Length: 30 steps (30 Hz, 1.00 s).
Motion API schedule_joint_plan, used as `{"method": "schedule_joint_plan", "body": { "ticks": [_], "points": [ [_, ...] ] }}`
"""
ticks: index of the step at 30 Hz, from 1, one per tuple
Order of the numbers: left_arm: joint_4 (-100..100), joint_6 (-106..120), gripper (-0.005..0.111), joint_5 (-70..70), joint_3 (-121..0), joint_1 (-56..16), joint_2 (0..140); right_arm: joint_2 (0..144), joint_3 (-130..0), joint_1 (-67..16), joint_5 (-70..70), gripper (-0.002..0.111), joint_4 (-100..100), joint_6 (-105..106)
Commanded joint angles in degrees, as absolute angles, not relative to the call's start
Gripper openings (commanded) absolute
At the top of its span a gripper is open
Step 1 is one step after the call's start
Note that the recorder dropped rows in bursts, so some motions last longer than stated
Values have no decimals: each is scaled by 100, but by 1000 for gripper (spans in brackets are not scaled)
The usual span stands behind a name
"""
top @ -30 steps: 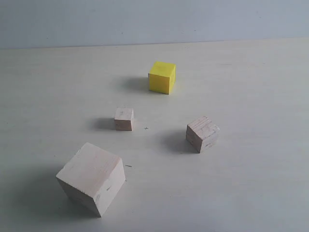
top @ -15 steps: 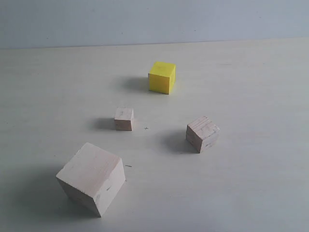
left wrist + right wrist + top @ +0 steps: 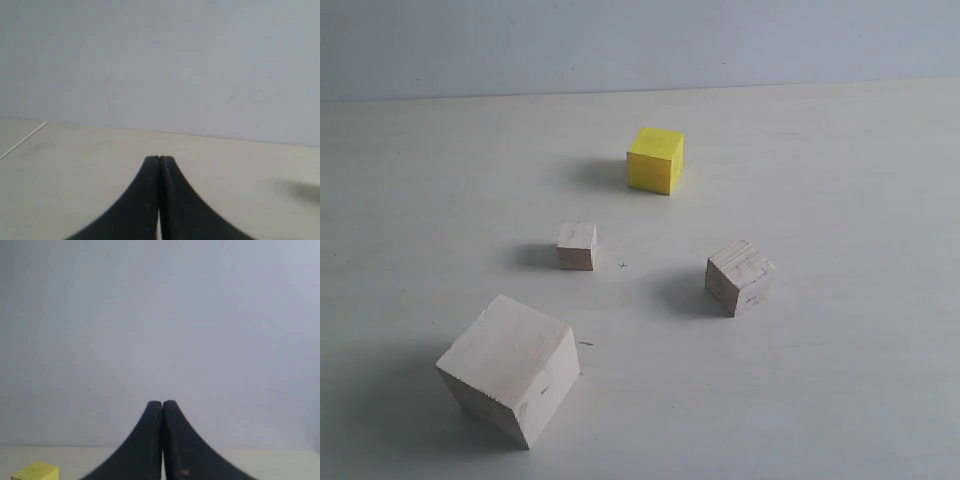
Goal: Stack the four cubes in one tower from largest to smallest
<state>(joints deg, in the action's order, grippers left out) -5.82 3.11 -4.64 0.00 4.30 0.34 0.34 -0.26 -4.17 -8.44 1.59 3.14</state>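
Two grippers, both rising. First, the left gripper (image 3: 159, 162): jaws pressed together, nothing between them; only the table (image 3: 75, 175) lies ahead of it, with no cube in its view. Second, the right gripper (image 3: 162, 406): jaws likewise closed and empty; the yellow cube (image 3: 35, 472) sits ahead of it, off to one side and well apart.

Neither gripper shows in the exterior view, so we cannot place the other cubes relative to them. We list the large cube (image 3: 510, 368), medium cube (image 3: 739, 277) and small cube (image 3: 576, 246), each standing alone, none touching another.

Change over the last second: both grippers rose and turned. Every cube lies where it did in both earlier exterior pictures. We judge the tower not begun, with the first pick yet to come.
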Motion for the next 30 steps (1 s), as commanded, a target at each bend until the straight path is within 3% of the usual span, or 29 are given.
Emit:
{"method": "schedule_joint_plan", "body": {
  "ticks": [1, 8, 13, 16, 24, 30],
  "points": [
    [-587, 1111, 0, -262, 0, 406, 0, 0, 0, -419, -1101, 0, 143, 299],
    [-668, 2303, 0, 386, 0, 406, 0, 0, -230, -419, -1578, 0, 154, 275],
    [-1064, 0, 0, 1620, 0, 406, 0, 0, -918, -419, -1799, 0, 154, 90],
    [-1064, -501, 0, 1065, -533, 406, 177, 397, -1787, -419, -999, 0, 128, -1032],
    [-1064, -511, 0, -40, -2170, 383, 1516, 2212, -3254, -440, 213, 0, 128, -1563],
    [-1064, -473, 0, -1006, -3203, -504, 2880, 3518, -4029, -1141, 752, 0, 153, -1543]
  ]
}}
